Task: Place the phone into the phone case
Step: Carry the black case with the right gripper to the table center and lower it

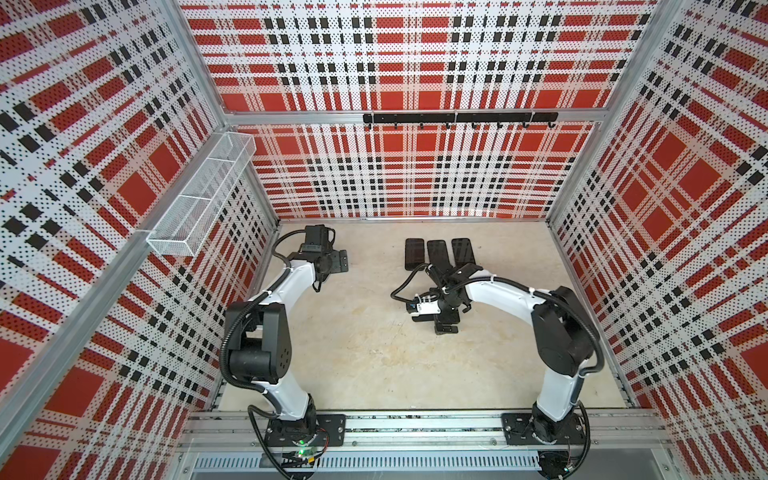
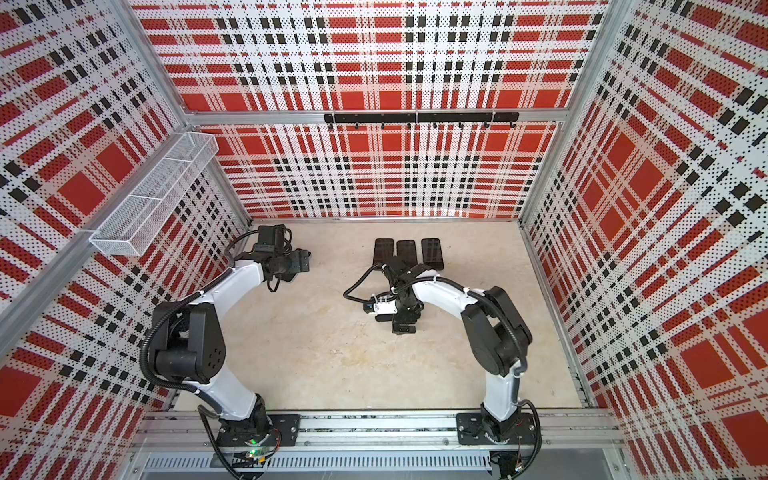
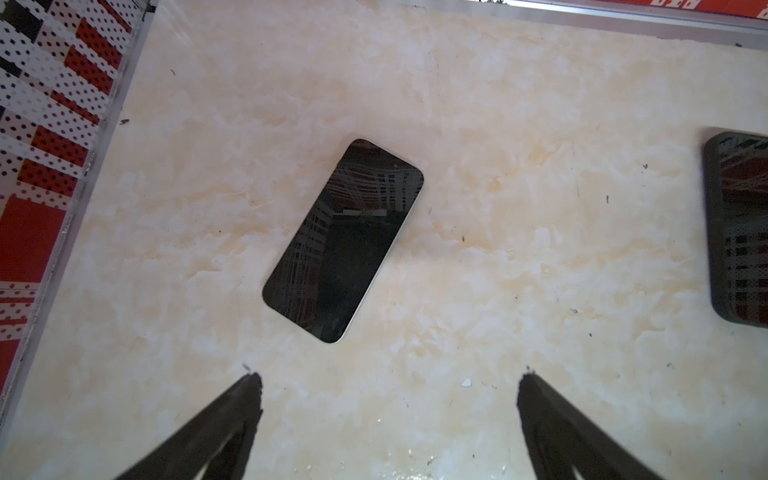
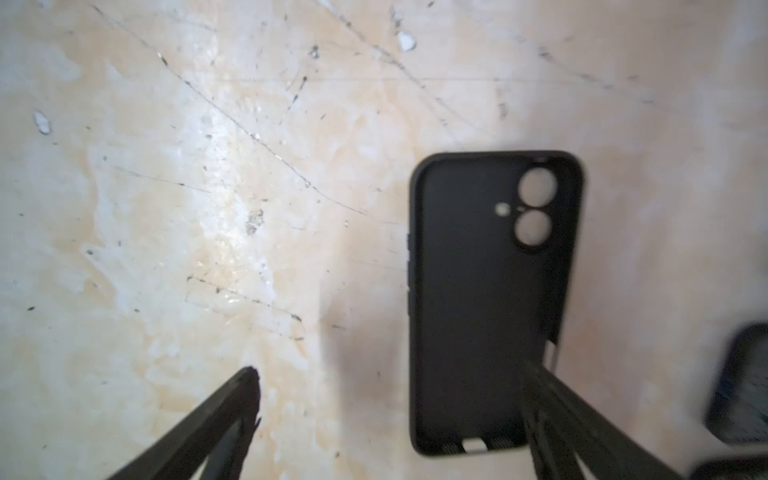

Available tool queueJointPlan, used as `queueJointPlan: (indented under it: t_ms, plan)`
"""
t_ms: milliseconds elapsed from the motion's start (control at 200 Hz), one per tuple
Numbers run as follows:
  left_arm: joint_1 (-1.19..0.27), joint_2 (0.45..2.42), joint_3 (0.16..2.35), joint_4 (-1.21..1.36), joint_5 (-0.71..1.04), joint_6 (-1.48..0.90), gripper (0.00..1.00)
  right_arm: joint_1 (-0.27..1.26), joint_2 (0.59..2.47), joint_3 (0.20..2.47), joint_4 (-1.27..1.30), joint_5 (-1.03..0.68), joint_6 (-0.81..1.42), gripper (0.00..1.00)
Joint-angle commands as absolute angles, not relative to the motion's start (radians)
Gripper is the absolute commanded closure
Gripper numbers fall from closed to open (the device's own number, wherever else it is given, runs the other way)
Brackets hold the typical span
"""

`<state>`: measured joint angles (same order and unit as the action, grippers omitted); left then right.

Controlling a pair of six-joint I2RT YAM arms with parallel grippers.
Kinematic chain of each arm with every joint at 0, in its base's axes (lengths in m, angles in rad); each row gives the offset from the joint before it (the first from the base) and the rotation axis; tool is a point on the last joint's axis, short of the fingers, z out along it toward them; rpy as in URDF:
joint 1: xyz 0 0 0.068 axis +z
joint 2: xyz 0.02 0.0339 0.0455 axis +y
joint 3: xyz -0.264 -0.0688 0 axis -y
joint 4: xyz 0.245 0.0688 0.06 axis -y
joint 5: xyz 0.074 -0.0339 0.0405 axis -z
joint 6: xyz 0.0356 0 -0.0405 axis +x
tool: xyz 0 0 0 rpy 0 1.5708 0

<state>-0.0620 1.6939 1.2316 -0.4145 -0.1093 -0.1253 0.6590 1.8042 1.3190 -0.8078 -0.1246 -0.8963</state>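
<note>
Right gripper (image 4: 386, 374) is spread wide, pinching nothing, pointed down at the worktop (image 4: 166, 208). Black phone case (image 4: 478, 299) lies flat below it, open side up, w/ 2 round camera holes + a small flash hole at the end away from the gripper. Case is empty and a bit blurred. One of the gripper's fingers (image 4: 552, 407) crosses in front of the case's near corner; can't tell if it touches. The other finger stands well apart from the case, bare worktop btwn them. In both top views this gripper (image 1: 445, 322) (image 2: 404, 322) sits near worktop centre, abt 3 o'clock of it. The case can't be made out there under the wrist cam + arm.

Left gripper (image 3: 388, 378) is spread too, holding nothing. Phone (image 3: 343, 241) lies screen up on the worktop just ahead of the fingertips, untouched, at a slant to the gripper's line. Its dark glass reflects the plaid walls, w/ a pale edge along one long side. In both top views the left gripper (image 1: 334, 264) (image 2: 293, 264) is at abt 10 o'clock, near the far left corner, and the phone is hidden beneath it. So phone and case are well apart: phone at 10 o'clock, case near centre.

Row of three dark phones (image 1: 438, 254) (image 2: 406, 253) lies side by side at abt 1 o'clock, just beyond the right arm's wrist. A dark-rimmed phone (image 3: 739, 232), screen up, shows at the edge of the left wrist view.
</note>
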Motion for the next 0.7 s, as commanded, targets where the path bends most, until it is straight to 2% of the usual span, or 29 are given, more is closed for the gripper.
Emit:
queueJointPlan:
  t_ms: [0, 235, 366, 436, 536, 696]
  plan:
    - [-0.054, 1.707, 1.263, -0.432, -0.107, -0.107, 0.02, 0.653, 1.659, 1.276, -0.744, -0.14, -0.83, 0.0]
    - [-0.057, 1.735, 1.274, -0.454, -0.1, -0.068, 0.02, 0.553, 1.432, 1.121, -0.535, -0.241, -0.506, 0.0]
    - [-0.054, 1.757, 1.297, -0.483, -0.104, 0.002, 0.02, 0.475, 1.315, 0.975, -0.284, -0.222, -0.216, 0.0]
    - [-0.045, 1.777, 1.311, -0.5, -0.095, 0.037, 0.02, 0.412, 1.295, 0.952, -0.236, -0.224, -0.058, 0.0]
    - [-0.034, 1.821, 1.352, -0.541, -0.084, 0.076, 0.02, 0.339, 1.304, 0.957, -0.251, -0.267, 0.009, 0.0]
    - [-0.032, 1.916, 1.461, -0.618, -0.125, 0.123, 0.02, 0.329, 1.288, 0.854, -0.122, -0.283, 0.08, 0.0]
